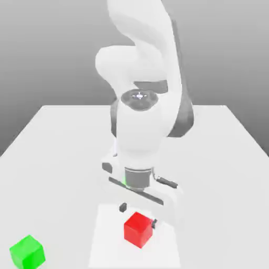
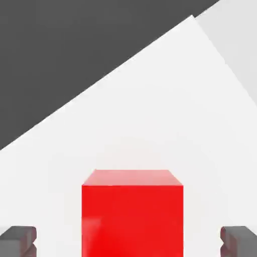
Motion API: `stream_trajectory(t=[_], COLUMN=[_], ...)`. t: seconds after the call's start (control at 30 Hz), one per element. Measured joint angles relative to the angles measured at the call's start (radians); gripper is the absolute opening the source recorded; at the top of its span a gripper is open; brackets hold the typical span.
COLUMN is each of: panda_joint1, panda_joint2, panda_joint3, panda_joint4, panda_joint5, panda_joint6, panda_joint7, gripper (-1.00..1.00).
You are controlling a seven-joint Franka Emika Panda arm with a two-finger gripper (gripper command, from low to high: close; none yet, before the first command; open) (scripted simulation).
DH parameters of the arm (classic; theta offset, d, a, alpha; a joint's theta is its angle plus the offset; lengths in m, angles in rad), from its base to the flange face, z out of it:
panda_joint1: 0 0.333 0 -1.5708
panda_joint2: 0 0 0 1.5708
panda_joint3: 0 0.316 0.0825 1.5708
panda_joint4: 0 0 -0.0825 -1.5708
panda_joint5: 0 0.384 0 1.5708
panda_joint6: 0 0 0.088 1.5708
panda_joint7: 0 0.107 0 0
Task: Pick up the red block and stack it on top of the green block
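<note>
- The red block (image 1: pixel 138 230) sits on the white patch (image 1: pixel 107 253) of the tabletop (image 1: pixel 58 163), below the arm's hand.
- The jaws (image 1: pixel 138 215) stand wide apart with nothing clamped in them. In the hand view the red block lies across the middle of the opening, with a gap on either side of it.
- That is the relation the coming move turns on: the jaws look to be over the red block, one finger to each side. Its side faces look squared to them, so little or no turn of the wrist seems called for.
- The red block has no long axis to match, being a cube; either pair of opposite faces should serve for a grip.
- How much height remains between the fingertips and the red block's sides is hard to judge. I take the step in hand as the final lining up and lowering, before closing on it.
- The green block (image 1: pixel 27 253) rests well apart from the red block, toward the exterior view's left and somewhat nearer that camera. Its top is bare, ready for stacking.
- The stack is unmade. If the jaws come down off centre, one finger could nudge the red block or land on its top.
</note>
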Motion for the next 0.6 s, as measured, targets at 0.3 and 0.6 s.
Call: stream_trajectory(t=[0.3,0.6], panda_joint1=[-0.001,-0.112], panda_joint2=[-0.010,-0.139], panda_joint3=[0.002,-0.034], panda_joint4=[-0.002,0.102], panda_joint5=[0.003,0.106], panda_joint6=[-0.007,-0.238], panda_joint7=[-0.001,-0.090], gripper=[-1.00,-1.00])
